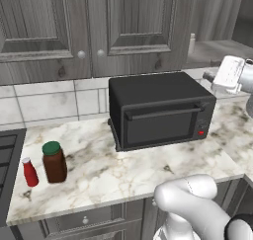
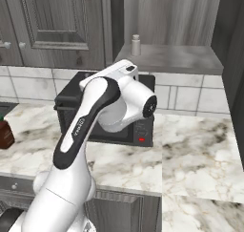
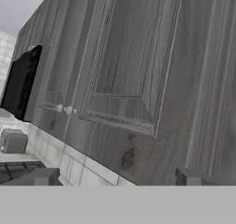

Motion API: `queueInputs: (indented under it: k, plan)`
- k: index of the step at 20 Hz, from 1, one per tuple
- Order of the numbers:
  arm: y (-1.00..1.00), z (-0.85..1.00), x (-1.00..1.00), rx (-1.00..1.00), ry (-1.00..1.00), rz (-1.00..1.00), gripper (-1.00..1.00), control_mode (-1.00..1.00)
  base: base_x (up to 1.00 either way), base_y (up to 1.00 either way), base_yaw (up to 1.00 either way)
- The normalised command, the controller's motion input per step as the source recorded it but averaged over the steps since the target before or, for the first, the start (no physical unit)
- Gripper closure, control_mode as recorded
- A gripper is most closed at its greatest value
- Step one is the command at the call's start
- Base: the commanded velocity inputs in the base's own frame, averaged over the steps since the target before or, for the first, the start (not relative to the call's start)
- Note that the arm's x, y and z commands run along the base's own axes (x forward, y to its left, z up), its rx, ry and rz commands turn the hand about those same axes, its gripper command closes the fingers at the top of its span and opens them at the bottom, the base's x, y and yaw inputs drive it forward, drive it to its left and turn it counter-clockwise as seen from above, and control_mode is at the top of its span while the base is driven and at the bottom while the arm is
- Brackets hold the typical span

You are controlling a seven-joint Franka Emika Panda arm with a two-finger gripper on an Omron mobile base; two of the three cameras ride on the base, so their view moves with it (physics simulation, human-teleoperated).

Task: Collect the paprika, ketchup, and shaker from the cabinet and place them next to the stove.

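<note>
So two of the three are already sorted by the look of it: the paprika [image 1: 54, 162] and the ketchup [image 1: 30, 172] stand side by side on the marble counter [image 1: 148, 170], right beside the stove [image 1: 9, 160] at the left edge of the left base view. What's left is the shaker [image 2: 136, 45], standing upright near the left end of the shelf in the open cabinet [image 2: 190, 59], up above the black toaster oven [image 1: 160, 110].

The bit that matters for the next move: the gripper [image 3: 117, 181] sits in front of and a little below that shelf, and in the hand view it faces the closed panelled doors [image 3: 124, 71] with the round knobs, not the open shelf. So the shaker lies off to one side of where the fingers [image 3: 193, 176] point, and I'd guess the wrist needs to swing round toward the open section and come up a bit. The shaker's long axis is vertical, so a level approach with the jaws either side of it looks like the sensible way in.

Gripper is spread wide with nothing in it. The arm rises from the base, elbow bent high in front of the toaster oven, with the white hand [image 1: 228, 75] reaching up toward the cabinet.
</note>
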Motion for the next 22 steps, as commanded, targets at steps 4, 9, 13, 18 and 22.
queueInputs:
  k: [4, 9, 13, 18, 22]
  plan:
    - [-0.61, 0.15, 0.57, 0.0, 0.0, 0.0, -1.0, -1.0, 0.0, 0.0, 0.0]
    - [-0.39, 0.0, 0.67, 0.0, 0.0, 0.0, -1.0, -1.0, 0.0, 0.0, 0.0]
    - [-0.15, 0.0, 0.68, 0.0, 0.01, 0.0, -1.0, -1.0, 0.0, 0.0, 0.0]
    - [-0.18, 0.0, 0.67, 0.01, 0.0, 0.0, -1.0, -1.0, 0.0, 0.0, 0.0]
    - [-0.24, 0.0, 0.53, 0.0, 0.0, 0.0, -1.0, -1.0, 0.0, 0.0, 0.0]
